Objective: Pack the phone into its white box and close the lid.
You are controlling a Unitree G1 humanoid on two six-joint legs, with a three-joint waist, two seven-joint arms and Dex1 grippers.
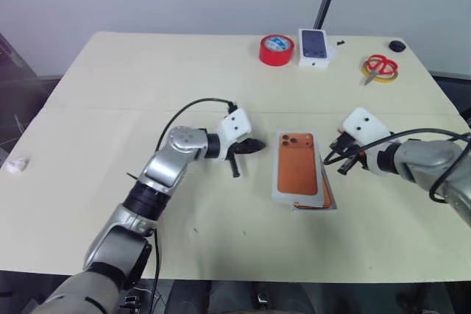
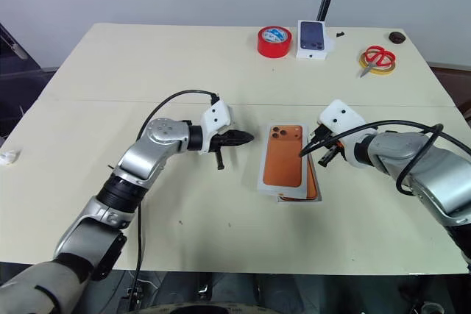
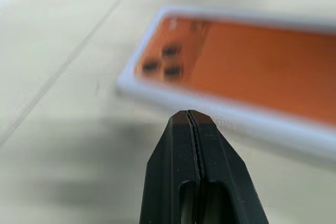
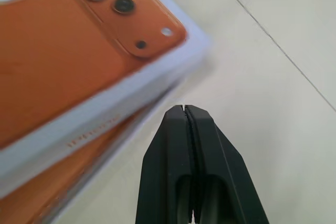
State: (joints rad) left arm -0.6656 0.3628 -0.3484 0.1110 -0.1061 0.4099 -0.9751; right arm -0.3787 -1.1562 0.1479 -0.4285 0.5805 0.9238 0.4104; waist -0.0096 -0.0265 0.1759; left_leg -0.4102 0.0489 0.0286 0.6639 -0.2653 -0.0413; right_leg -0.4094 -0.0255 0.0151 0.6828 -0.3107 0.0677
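Note:
The copper-orange phone (image 1: 296, 163) is pictured back up, its three lenses toward the far side, on the lid of the white box (image 1: 277, 182) at the table's middle. The box rests askew on another flat orange piece with a grey edge (image 1: 329, 198) that sticks out at its near right corner. My left gripper (image 1: 259, 145) is shut and holds nothing, pointing at the box's left side a short way off; its tip (image 3: 188, 114) is near the lens end. At the box's right edge my right gripper (image 1: 326, 159) is shut and holds nothing, tip (image 4: 184, 107) beside the rim.
At the table's far edge stand a red tape roll (image 1: 276, 50), a small white box printed with a dark phone (image 1: 314, 47), red-handled scissors on a yellow ring (image 1: 380, 68) and a small black knob (image 1: 397, 46). A crumpled white scrap (image 1: 16, 164) lies at the left edge.

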